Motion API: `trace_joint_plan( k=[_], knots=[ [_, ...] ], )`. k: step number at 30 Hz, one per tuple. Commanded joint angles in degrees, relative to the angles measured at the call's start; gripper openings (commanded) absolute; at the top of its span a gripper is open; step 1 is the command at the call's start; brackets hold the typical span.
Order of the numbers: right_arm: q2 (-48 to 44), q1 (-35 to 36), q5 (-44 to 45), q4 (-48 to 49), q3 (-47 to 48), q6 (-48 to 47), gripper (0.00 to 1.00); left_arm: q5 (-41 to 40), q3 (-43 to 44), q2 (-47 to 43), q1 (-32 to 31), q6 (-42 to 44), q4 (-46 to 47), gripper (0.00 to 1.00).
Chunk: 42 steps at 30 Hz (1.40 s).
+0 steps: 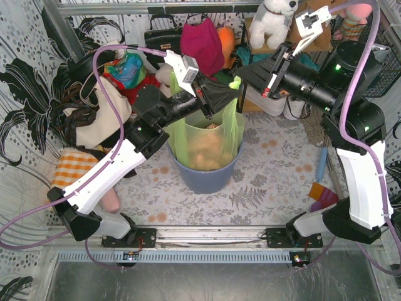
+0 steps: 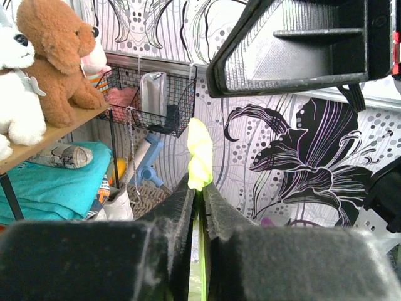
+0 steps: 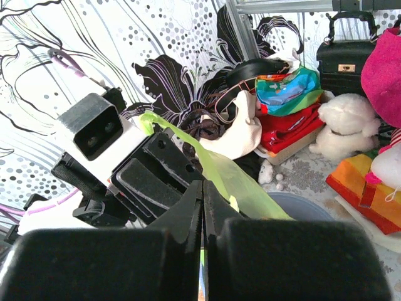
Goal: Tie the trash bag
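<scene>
I see the trash bag (image 1: 203, 135) sitting in the round blue-grey bin (image 1: 207, 179) in the middle of the table (image 1: 269, 188). The bag is thin, see-through and light green. Crumpled brown paper (image 1: 203, 157) shows inside it. The top of the bag is pulled up into a long thin strip.

My left gripper (image 1: 233, 95) is squeezed tight on that strip, just above the bin. In the left wrist view a twisted yellow-green tip (image 2: 199, 153) pokes up out of the closed black fingers (image 2: 175, 213).

My right gripper (image 1: 243, 74) is just beside the left one. It is pinched tight too. In the right wrist view the smooth green strip (image 3: 219, 175) runs down behind its fingers. All the fingers are black, wedge-shaped and a bit rough.
</scene>
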Motion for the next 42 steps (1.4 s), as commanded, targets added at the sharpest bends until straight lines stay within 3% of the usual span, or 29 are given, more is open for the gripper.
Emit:
trace_joint_plan(
  k=[1,6,8,9,21,29,33,42],
  knots=[
    [-1.78,0.01,-0.13,3.36,-1.78,1.02,0.00,-1.03,0.86,-0.93,0.28,-0.08,1.90,0.15],
    [-2.02,0.01,0.34,1.30,-1.94,0.66,0.02,-1.71,2.10,-0.74,0.28,0.03,1.75,0.10],
    [-2.02,-0.01,0.77,0.10,-2.18,0.28,0.20,-1.69,2.07,-0.90,0.34,-0.02,2.03,0.11],
    [-2.02,0.01,0.91,-0.38,-2.30,0.13,0.23,-1.76,2.12,-0.95,0.33,-0.04,2.29,0.11],
    [-0.85,0.00,0.54,-2.67,-2.36,-0.20,0.26,-1.33,2.27,-1.00,0.32,-0.50,2.45,0.11],
    [-1.56,0.00,5.96,-2.95,-2.59,-0.73,0.43,-0.91,2.08,-1.20,0.34,-0.67,2.54,0.11],
    [-1.30,0.01,5.91,-2.91,-2.38,-0.76,0.44,-0.79,2.06,-1.17,0.31,-0.67,2.54,0.11],
    [0.07,0.07,1.53,-2.67,-1.80,-0.03,0.27,-0.95,2.45,-1.00,0.29,-0.50,2.10,0.11]
  ],
)
